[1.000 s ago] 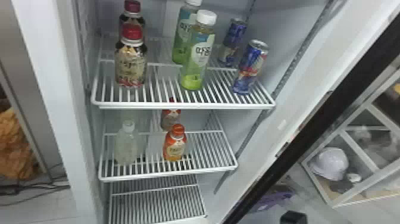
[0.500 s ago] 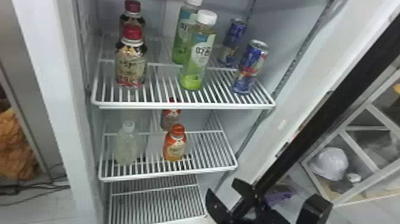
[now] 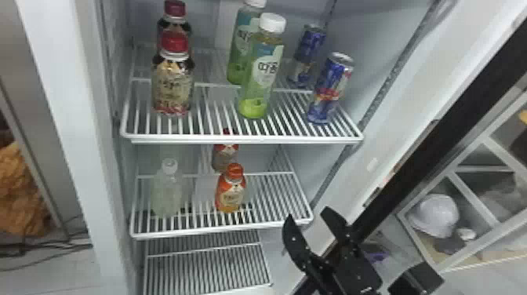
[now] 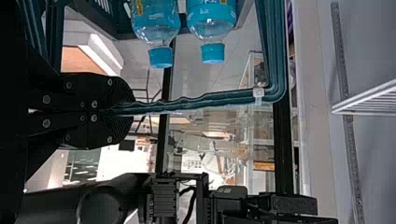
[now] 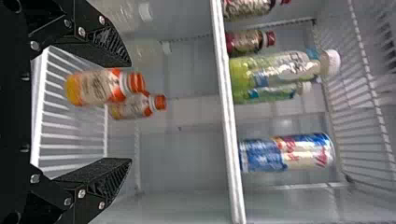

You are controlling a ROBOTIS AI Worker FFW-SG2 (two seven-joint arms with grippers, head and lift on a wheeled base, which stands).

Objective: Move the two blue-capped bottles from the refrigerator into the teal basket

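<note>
Open in the head view, my right gripper (image 3: 309, 216) is in front of the refrigerator's right side, near the middle shelf's corner. From the right wrist view, that gripper (image 5: 129, 112) has its fingers spread, with orange-capped bottles beyond and nothing held. The left wrist view has my left gripper (image 4: 130, 110) shut on the handle of the teal basket (image 4: 276, 51). Two blue-capped bottles, one (image 4: 156, 23) beside the other (image 4: 211, 18), are at the basket, their caps pointing toward the handle side.
Orange-capped bottles (image 3: 231, 192) and a clear bottle (image 3: 166, 192) stand on the middle shelf (image 3: 219, 232). Above are red-capped bottles (image 3: 172, 84), green bottles (image 3: 260, 74) and blue cans (image 3: 329, 88). The open door's black edge (image 3: 443, 129) slants along the right.
My right gripper has come up into the head view from the bottom edge, moving up and toward the middle shelf's right corner. The shelf items have stayed in place.
</note>
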